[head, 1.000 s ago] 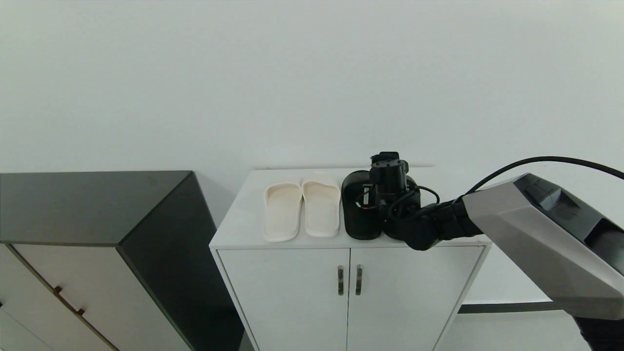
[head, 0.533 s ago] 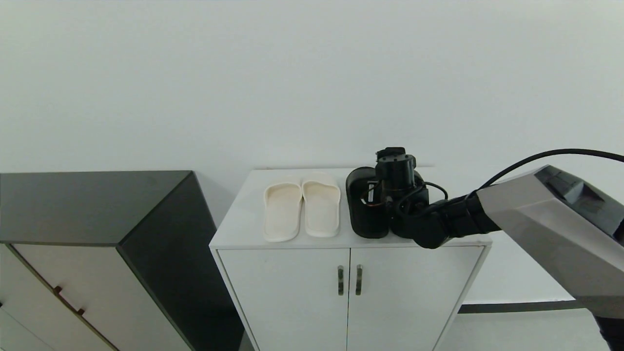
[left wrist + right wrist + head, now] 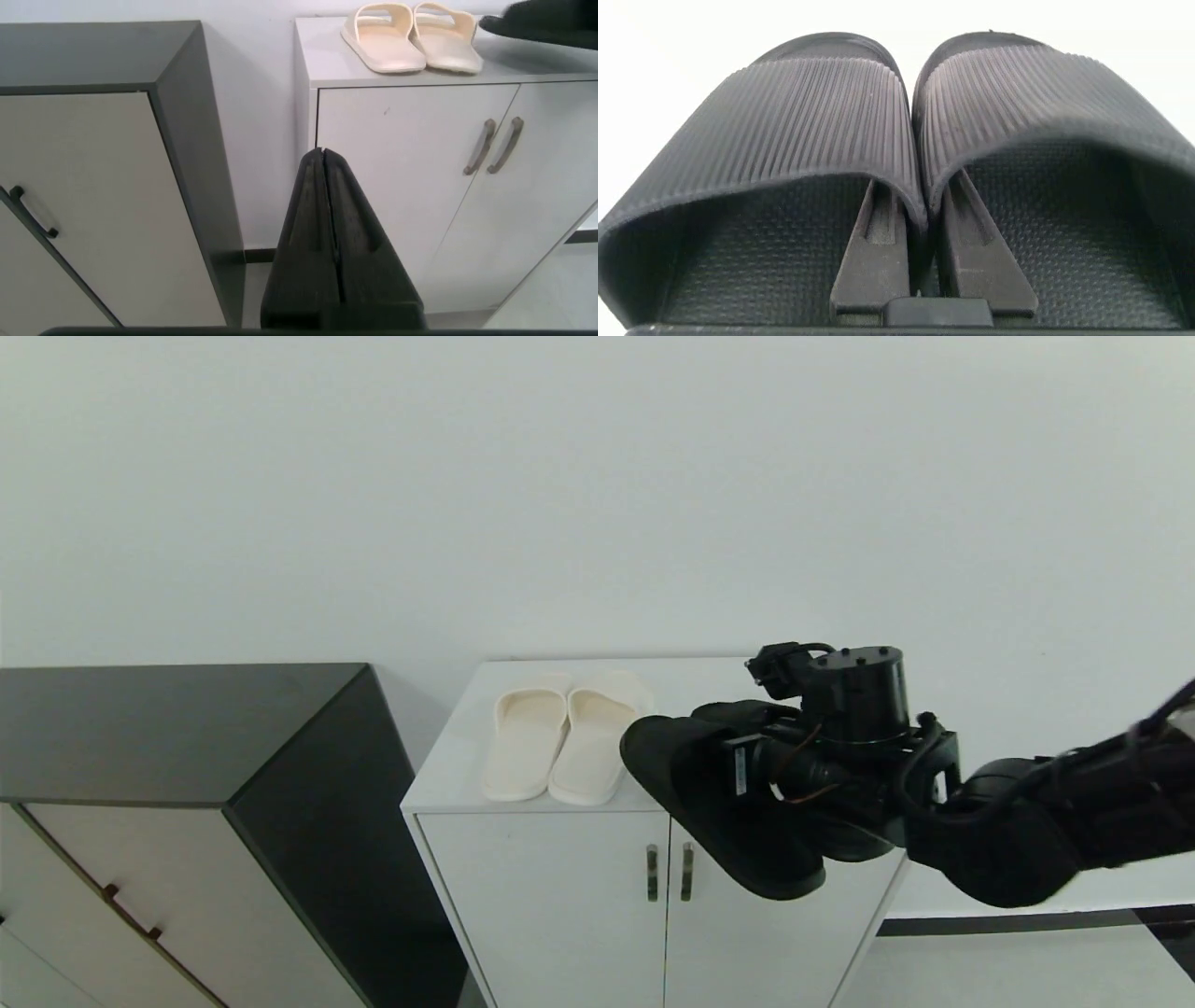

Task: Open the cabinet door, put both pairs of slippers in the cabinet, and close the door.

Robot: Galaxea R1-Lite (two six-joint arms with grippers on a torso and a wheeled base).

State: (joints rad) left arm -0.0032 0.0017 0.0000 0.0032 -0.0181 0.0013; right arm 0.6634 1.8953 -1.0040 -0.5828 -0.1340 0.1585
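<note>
Fingers (image 3: pixel 308 224) on the left arm are pressed together with nothing between them, held low in front of the furniture and pointing at the gap between the two cabinets. At far left stands a dark grey cabinet (image 3: pixel 168 728) with pale door fronts. Just beside it, to the right, is the white cabinet (image 3: pixel 551 905); its two doors are shut, with a pair of slim metal handles (image 3: pixel 668 872) meeting at the centre. On the left part of its top lies a pair of cream slippers (image 3: pixel 555 742), side by side and touching, heels toward the robot, turned slightly off square. Right of them, a pair of black slippers (image 3: pixel 719 812) is held out in front of the cabinet's right door, tilted with the soles slanting downward; it seems to hang clear of the cabinet top, though the head view does not settle this. In the right wrist view, the right arm's fingers (image 3: pixel 868 261) are clamped on this pair: one finger sits under each ribbed strap, squeezing the two inner edges together.
</note>
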